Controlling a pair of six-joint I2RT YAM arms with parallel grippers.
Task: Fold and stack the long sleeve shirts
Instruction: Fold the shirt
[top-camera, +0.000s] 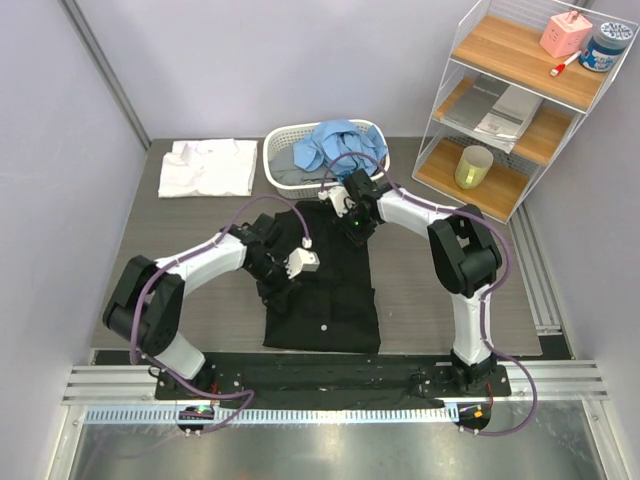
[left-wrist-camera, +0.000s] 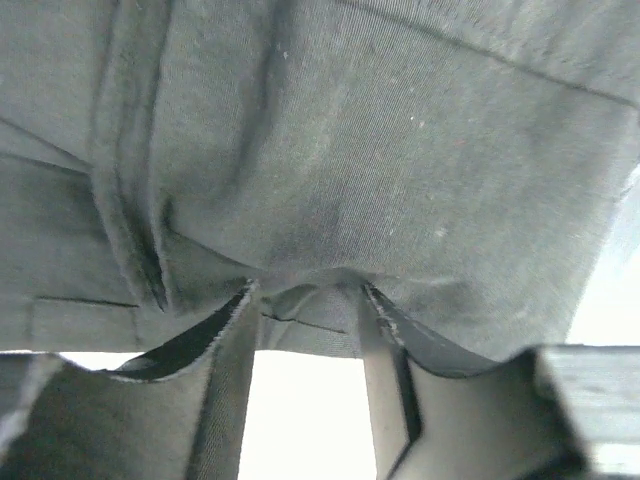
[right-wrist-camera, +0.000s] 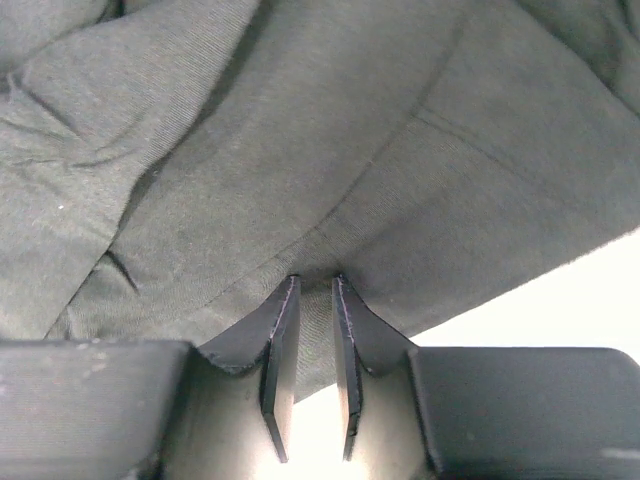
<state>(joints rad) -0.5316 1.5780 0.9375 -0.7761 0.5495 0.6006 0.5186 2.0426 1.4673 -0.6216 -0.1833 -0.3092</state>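
A large black long sleeve shirt (top-camera: 325, 310) lies partly folded in the middle of the table. My left gripper (top-camera: 298, 266) is at its left edge, and its jaws (left-wrist-camera: 305, 290) are partly open at a bunched fold of the black cloth (left-wrist-camera: 380, 150). My right gripper (top-camera: 352, 222) is near the shirt's right edge. It touches the black cloth (right-wrist-camera: 300, 130) with nearly closed fingertips (right-wrist-camera: 315, 285). A white shirt (top-camera: 208, 167) lies folded at the back left. A light blue shirt (top-camera: 335, 145) is heaped in the basket.
The white slatted basket (top-camera: 283, 135) stands at the back centre, just behind the right gripper, with grey cloth in it too. A wire-and-wood shelf (top-camera: 510, 100) at the back right holds a yellow cup (top-camera: 473, 167) and small items.
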